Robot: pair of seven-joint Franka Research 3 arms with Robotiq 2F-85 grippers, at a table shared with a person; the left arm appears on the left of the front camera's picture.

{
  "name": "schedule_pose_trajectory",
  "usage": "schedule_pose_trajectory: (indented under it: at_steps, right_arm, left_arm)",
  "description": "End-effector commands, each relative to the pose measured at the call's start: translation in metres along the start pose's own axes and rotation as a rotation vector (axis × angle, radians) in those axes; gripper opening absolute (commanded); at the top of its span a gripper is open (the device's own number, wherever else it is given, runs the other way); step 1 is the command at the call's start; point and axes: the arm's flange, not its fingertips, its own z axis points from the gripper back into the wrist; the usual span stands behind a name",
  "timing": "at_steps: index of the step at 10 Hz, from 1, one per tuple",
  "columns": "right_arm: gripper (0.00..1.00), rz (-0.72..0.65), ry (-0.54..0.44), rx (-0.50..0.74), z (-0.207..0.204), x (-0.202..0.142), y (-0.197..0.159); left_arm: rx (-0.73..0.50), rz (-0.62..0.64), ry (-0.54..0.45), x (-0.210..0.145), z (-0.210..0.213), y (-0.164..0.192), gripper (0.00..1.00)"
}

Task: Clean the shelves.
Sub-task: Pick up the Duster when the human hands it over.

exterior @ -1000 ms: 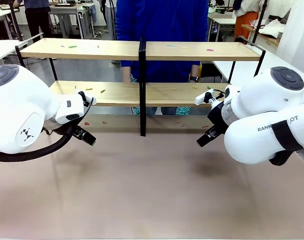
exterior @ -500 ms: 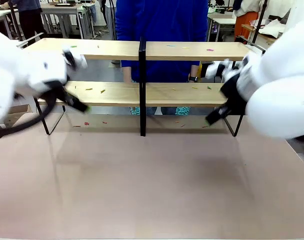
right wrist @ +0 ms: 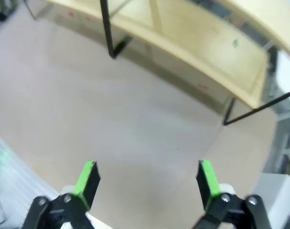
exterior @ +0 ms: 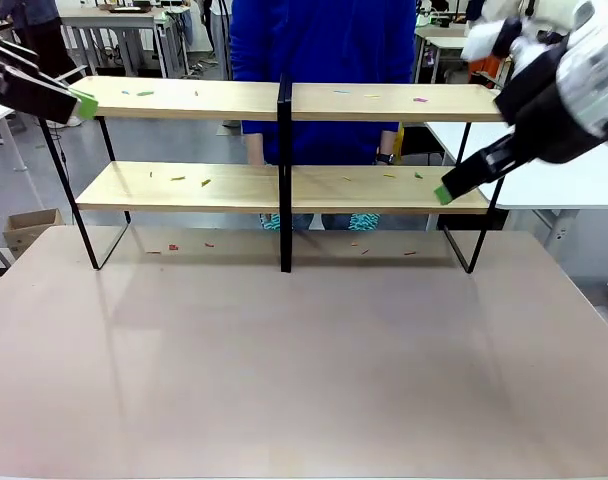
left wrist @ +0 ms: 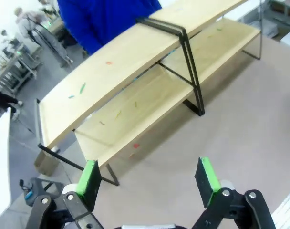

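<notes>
Spotted left gripper (exterior: 81, 102) high at 10 o'clock of front view, level with top board's left end, arm cut off by picture edge. In left wrist view, fingers (left wrist: 90, 176) wide apart, gripping nothing, looking down at a slant on the shelves (left wrist: 135, 62). Spotted right gripper (exterior: 445, 192) at 3 o'clock, slanting down to lower board's right end; touching it or just in front, can't tell. In right wrist view, fingers (right wrist: 207, 179) apart too, empty, above bare table (right wrist: 111, 119). Counted: two grippers, one set of shelves with two boards and one central black post (exterior: 285, 170), standing on table's far half, spanning 9 to 3 o'clock. One person (exterior: 324, 70) in blue behind at 12 o'clock, cut off above, partly hidden by boards. Small coloured scraps (exterior: 205, 183) on both boards and on table beneath: too tiny to count.
</notes>
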Motion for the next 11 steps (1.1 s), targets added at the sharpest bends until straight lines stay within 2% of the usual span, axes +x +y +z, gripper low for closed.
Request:
schedule_pose_trajectory:
  at_steps: [1, 2, 3, 4, 6, 8, 9, 11]
  right_arm:
    - [1.00, -0.022, -0.085, 0.011, 0.021, 0.005, 0.006]
    - [1.00, -0.089, -0.152, 0.036, 0.024, 0.010, 0.004]
    - [1.00, -0.148, -0.204, 0.037, 0.031, 0.015, 0.002]
    - [1.00, -0.212, -0.198, 0.034, 0.033, 0.018, 0.001]
    - [1.00, -0.223, -0.176, 0.019, 0.028, 0.019, 0.003]
    - [1.00, -0.243, -0.165, 0.045, 0.021, 0.015, 0.000]
    - [1.00, -0.251, -0.157, 0.053, 0.016, 0.012, 0.000]
    - [1.00, -0.264, -0.131, 0.072, 0.008, 0.008, -0.001]
  left_arm:
    - [-0.039, -0.004, 0.038, 0.008, -0.018, -0.005, 1.00]
    - [-0.063, 0.006, 0.066, 0.019, -0.020, -0.010, 1.00]
    - [-0.076, 0.033, 0.141, 0.026, -0.021, -0.016, 1.00]
    - [-0.085, 0.079, 0.229, 0.030, -0.024, -0.019, 1.00]
    - [-0.041, 0.162, 0.254, 0.037, -0.026, -0.020, 1.00]
    - [-0.021, 0.232, 0.239, 0.038, -0.025, -0.018, 1.00]
    - [-0.025, 0.245, 0.196, 0.037, -0.023, -0.016, 1.00]
    - [0.023, 0.352, 0.125, 0.033, -0.020, -0.010, 1.00]
